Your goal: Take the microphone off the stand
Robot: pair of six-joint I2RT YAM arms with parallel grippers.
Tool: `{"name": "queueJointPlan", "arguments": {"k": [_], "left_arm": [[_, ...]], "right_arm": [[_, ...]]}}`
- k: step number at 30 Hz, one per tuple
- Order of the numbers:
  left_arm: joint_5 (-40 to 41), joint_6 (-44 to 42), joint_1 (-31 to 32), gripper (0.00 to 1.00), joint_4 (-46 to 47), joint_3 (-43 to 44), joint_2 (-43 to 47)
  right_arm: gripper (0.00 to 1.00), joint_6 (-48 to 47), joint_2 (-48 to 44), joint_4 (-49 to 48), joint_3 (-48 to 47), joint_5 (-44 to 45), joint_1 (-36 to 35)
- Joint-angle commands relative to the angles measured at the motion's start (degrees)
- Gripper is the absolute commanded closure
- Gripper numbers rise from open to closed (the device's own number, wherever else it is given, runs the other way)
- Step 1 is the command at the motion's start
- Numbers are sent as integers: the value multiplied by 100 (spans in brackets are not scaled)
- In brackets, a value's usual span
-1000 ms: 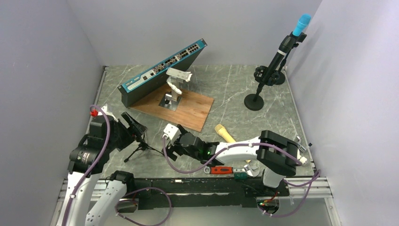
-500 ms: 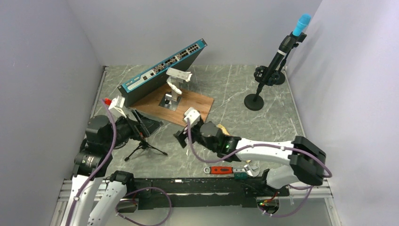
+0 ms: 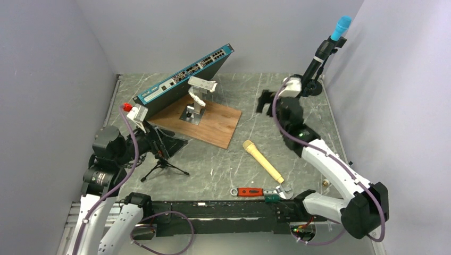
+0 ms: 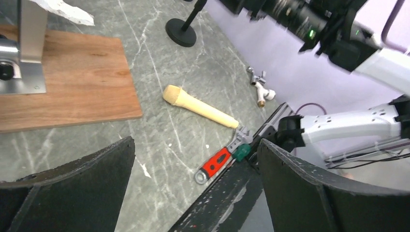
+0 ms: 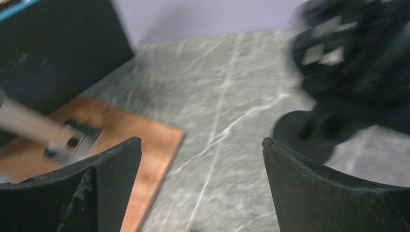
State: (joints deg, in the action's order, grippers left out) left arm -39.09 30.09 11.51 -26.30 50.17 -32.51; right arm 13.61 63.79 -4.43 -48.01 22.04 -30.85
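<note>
Top external view: blue-headed microphone (image 3: 326, 47) clipped in the stand (image 4: 181, 36), just beyond and to the right of the right hand (image 3: 262, 101); long axis steeply tilted, head pointing up and away to the right. Right hand spread wide, holding nothing. Left hand (image 3: 168, 143) likewise wide and empty, well apart from the microphone.

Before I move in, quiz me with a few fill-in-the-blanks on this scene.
The mic in the stand has a ____ head. The left pincer and right pincer are both ____. The wrench has a ____ handle.
Missing words: blue; open; red.
</note>
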Motion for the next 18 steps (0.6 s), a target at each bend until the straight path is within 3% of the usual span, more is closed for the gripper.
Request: {"name": "queueJointPlan", "arguments": {"k": [1, 11, 18], "left_arm": [[109, -806, 9, 1, -390, 373, 39], [338, -1247, 14, 1, -684, 491, 315], [346, -1284, 9, 1, -826, 507, 398]], "right_arm": [[3, 511, 45, 971, -888, -168, 903], [3, 686, -21, 1948, -2045, 1036, 1230], [3, 228, 12, 2162, -2801, 1674, 1274]]}}
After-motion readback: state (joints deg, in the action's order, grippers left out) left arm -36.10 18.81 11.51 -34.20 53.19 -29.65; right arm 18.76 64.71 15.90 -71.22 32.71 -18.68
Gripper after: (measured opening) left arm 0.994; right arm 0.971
